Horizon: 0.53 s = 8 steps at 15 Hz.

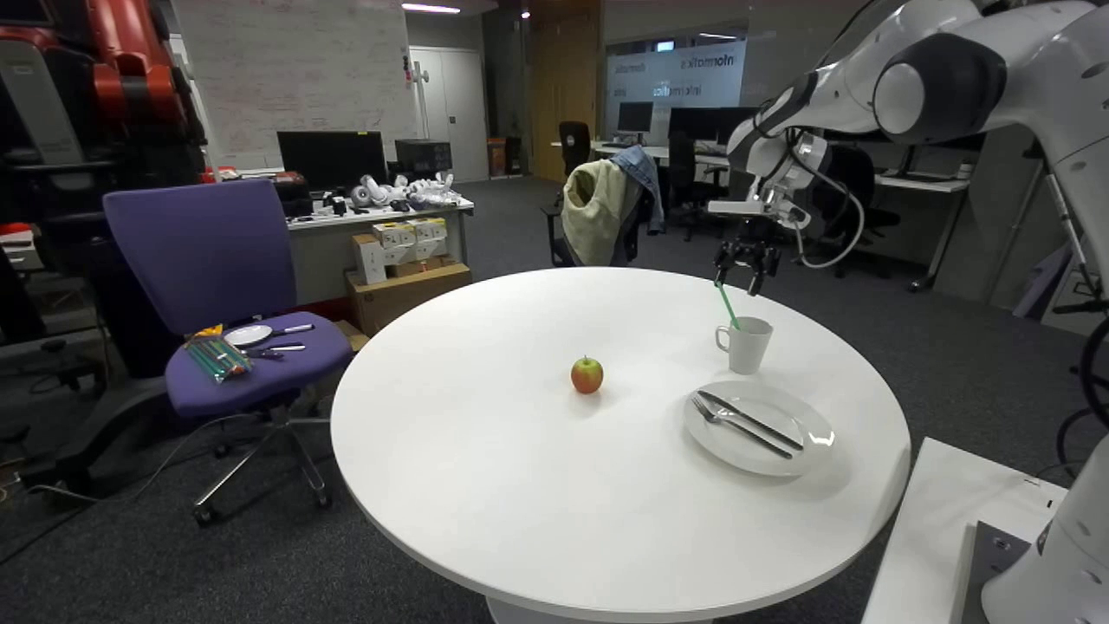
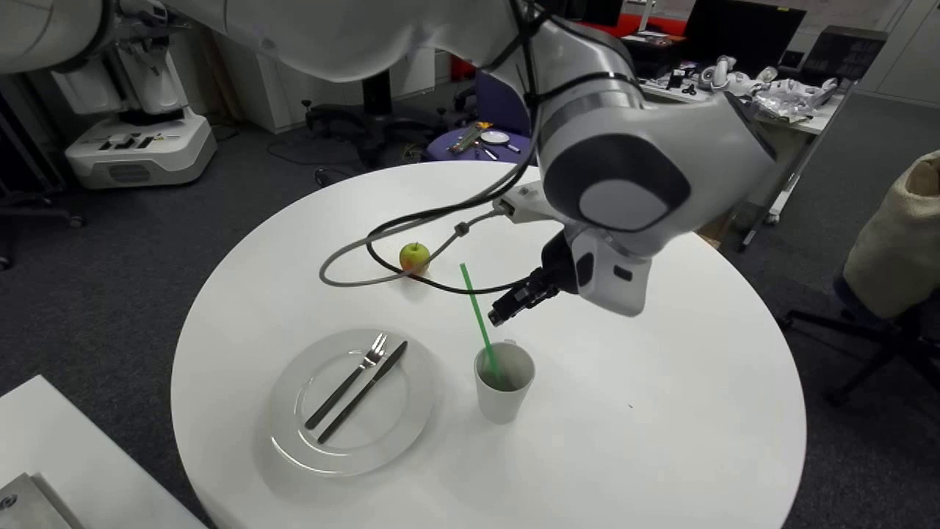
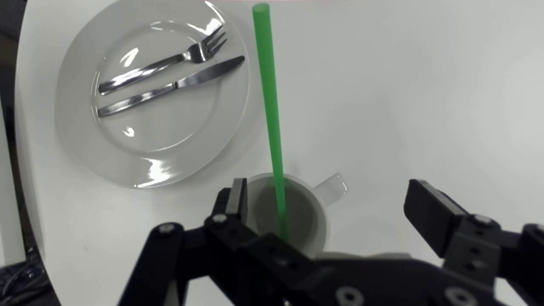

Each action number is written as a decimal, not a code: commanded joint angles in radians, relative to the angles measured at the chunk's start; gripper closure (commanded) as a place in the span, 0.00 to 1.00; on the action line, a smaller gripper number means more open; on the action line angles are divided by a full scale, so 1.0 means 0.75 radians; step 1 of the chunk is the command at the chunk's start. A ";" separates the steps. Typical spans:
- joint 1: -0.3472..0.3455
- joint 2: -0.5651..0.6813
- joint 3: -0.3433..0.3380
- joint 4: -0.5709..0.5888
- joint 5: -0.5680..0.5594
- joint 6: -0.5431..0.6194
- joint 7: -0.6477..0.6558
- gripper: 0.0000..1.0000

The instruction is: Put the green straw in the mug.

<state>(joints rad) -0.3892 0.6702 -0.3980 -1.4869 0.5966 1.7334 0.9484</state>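
In my wrist view the green straw [image 3: 272, 119] leans in the mug [image 3: 304, 216], top towards twelve o'clock; my gripper [image 3: 327, 191] gapes wide, empty, so I judge placing done, only retreat remaining

Open room between apple [image 1: 586, 375] and mug [image 1: 750, 349], green straw [image 2: 478, 316] jutting above, plate [image 2: 402, 415] nearby

Lab; robot arm [image 1: 953, 82], whiteboard [image 1: 295, 87]

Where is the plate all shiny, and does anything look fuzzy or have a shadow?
Wrist view: white glare on the plate, rim and middle; the tool looks slightly blurry; in an exterior view: a soft shadow by the apple.
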 commanded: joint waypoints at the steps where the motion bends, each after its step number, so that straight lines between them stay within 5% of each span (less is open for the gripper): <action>1: 0.112 -0.076 0.024 0.005 -0.242 0.085 0.099 0.00; 8: 0.313 -0.225 0.130 -0.015 -0.643 0.129 0.037 0.00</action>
<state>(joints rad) -0.2002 0.5867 -0.3319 -1.4528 0.2119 1.8164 1.0055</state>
